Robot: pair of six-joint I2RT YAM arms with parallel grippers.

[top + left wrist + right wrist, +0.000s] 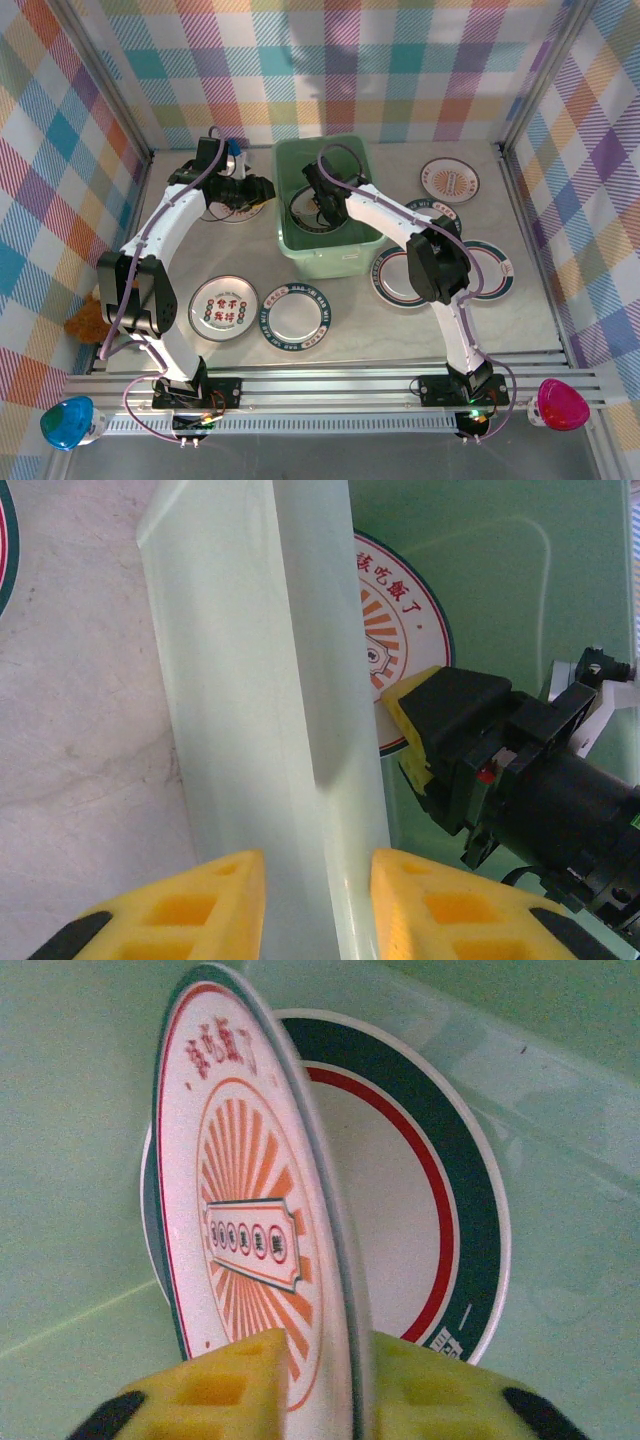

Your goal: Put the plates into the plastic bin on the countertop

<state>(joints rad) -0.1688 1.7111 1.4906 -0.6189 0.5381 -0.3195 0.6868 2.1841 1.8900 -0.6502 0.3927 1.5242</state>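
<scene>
Plates are the job, but by size the bench comes first: flat, beige, faintly marbled like stone. It looks slick enough that a tug from me could skid whatever sits on it. At its back middle stands the plastic bin, a pale mint tub with rounded corners, a flared rim and a smooth wall that looks thin. If I lean on that wall it may flex or drag the bin askew. Several round plates lie loose on the bench, among them a red-character plate and a teal-rimmed plate near my bases, with others to the right of the bin. Inside the bin a ringed plate, teal and red, appears to lie flat on the floor. The sunburst plate stands on edge over it, glossy and hard. Let go this upright, I judge it could topple and clap onto the one beneath, or slide and end up leaning against the wall. My left claw straddles the bin's left wall, one yellow finger outside and one inside, seemingly pinched on it. My right claw has its fingers narrowly apart either side of the sunburst plate's rim. I cannot tell whether they clamp it or merely flank it, and a careless lift could snag that rim.
</scene>
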